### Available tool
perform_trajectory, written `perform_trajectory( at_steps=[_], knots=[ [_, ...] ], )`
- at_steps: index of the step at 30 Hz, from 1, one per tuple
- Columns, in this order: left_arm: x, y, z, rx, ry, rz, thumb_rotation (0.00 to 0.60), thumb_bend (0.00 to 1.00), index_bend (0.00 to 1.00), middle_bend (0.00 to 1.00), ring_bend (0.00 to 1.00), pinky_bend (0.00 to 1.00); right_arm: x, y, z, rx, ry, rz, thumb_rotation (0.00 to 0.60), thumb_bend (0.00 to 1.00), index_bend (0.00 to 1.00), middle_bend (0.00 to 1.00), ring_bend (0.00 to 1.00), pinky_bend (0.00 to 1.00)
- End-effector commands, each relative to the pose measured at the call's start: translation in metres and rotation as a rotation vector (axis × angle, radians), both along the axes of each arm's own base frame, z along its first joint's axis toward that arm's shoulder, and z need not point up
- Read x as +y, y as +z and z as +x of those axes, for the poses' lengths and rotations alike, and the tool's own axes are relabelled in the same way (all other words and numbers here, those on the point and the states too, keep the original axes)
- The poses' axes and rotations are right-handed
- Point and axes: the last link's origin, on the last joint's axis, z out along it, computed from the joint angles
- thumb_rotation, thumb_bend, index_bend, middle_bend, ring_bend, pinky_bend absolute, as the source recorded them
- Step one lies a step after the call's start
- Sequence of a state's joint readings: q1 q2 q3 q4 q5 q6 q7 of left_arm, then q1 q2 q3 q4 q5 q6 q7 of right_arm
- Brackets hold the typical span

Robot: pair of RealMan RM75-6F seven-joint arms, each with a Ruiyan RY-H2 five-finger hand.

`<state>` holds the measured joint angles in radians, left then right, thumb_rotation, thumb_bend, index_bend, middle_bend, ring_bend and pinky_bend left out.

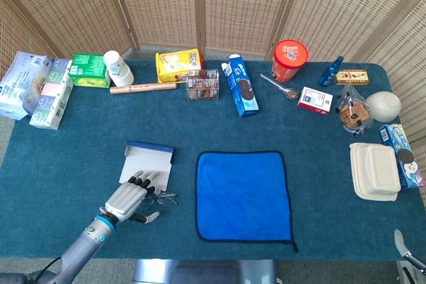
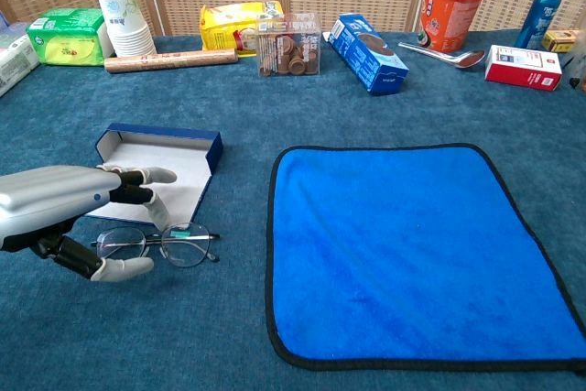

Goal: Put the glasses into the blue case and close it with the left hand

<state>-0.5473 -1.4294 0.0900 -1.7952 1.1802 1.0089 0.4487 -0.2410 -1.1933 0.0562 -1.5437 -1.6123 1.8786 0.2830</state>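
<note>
glasses (image 2: 156,244) before case (image 2: 174,167); cloth (image 2: 412,244) rightward
</note>
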Motion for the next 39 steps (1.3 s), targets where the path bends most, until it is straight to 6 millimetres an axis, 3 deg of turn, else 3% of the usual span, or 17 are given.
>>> perform_trajectory(
  at_steps=[1, 8, 26, 39],
  knots=[
    [-0.005, 0.001, 0.002, -0.008, -0.005, -0.019, 0.306, 0.26, 0.28, 0.01, 0.00, 0.01, 0.000, 0.000, 0.000, 0.000, 0.001, 0.000, 0.404, 0.33, 0.10, 0.13, 0.00, 0.06],
    [-0.007, 0.005, -0.001, 0.036, -0.059, 0.028, 0.308, 0.26, 0.28, 0.02, 0.00, 0.01, 0.002, 0.001, 0.001, -0.006, 0.008, -0.006, 0.403, 0.33, 0.10, 0.13, 0.00, 0.06],
    [-0.011, -0.009, -0.004, 0.088, -0.130, 0.089, 0.308, 0.27, 0.30, 0.03, 0.00, 0.01, 0.002, 0.002, 0.000, -0.016, 0.013, -0.011, 0.403, 0.33, 0.10, 0.13, 0.00, 0.07],
    [-0.016, -0.017, -0.003, 0.075, -0.145, 0.088, 0.317, 0.30, 0.41, 0.06, 0.00, 0.01, 0.002, 0.003, 0.000, -0.027, 0.019, -0.017, 0.401, 0.33, 0.09, 0.13, 0.00, 0.08]
  ],
)
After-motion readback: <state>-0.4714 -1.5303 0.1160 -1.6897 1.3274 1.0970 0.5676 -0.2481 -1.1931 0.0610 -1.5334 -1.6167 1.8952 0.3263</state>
